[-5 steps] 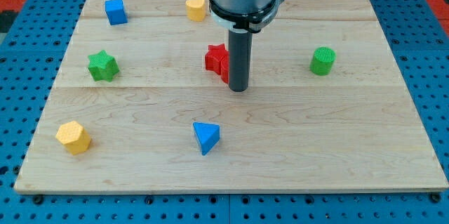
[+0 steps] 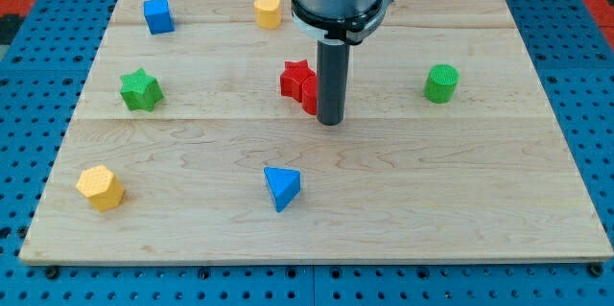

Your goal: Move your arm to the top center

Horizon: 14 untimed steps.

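Near the middle of the frame, rod: the dark rod is hanging straight down from the arm's grey collar, my tip [image 2: 329, 122] resting on the wooden board [image 2: 460, 210] just below and right of the red block.
End of the arm: no hand is fitted here, so there is nothing wide, narrow or holding; only a bare rod is showing.
Red star block [image 2: 295, 82]: sitting just left of the rod, partly hidden behind a round red block; whether the two are touching I cannot tell.
Goal place: the task names no block, only the top centre of the board; that spot is lying above the tip, under the arm's body, so the tip is sitting short of it.
Yellow block [image 2: 269, 11]: rounded, lying upper left of centre, nearest thing to the goal and likely the one to steer clear of.
Blue cube [image 2: 157, 15]: resting in the upper left, well apart from the rod.
Green star block [image 2: 140, 90]: lying at the left, middle height.
Green cylinder [image 2: 441, 83]: standing at the right, middle height.
Yellow hexagonal block [image 2: 100, 188]: lying at the lower left.
Blue triangular block [image 2: 281, 188]: lying below the tip, near bottom centre.
Judgement: the blocks are spread wide, which is leaving a path upward beside the red star.
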{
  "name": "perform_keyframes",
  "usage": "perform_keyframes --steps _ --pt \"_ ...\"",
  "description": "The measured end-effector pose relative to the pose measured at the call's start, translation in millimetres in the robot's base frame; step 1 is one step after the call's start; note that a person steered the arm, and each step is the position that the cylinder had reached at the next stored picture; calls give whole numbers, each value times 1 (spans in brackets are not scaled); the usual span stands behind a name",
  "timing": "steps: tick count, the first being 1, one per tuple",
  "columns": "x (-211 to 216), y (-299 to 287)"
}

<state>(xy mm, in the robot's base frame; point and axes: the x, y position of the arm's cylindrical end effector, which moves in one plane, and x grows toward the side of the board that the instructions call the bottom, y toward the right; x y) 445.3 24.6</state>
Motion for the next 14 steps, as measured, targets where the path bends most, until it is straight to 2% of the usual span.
perform_keyframes --steps 1,3,4,5,6,7,8,10,12,14 --pt "0 6" --pt "0 81" --pt "18 82" --pt "65 55" --pt "90 52" --pt "88 9" --pt "44 -13" --pt "44 -48" --pt "44 -51" --pt "44 -106"
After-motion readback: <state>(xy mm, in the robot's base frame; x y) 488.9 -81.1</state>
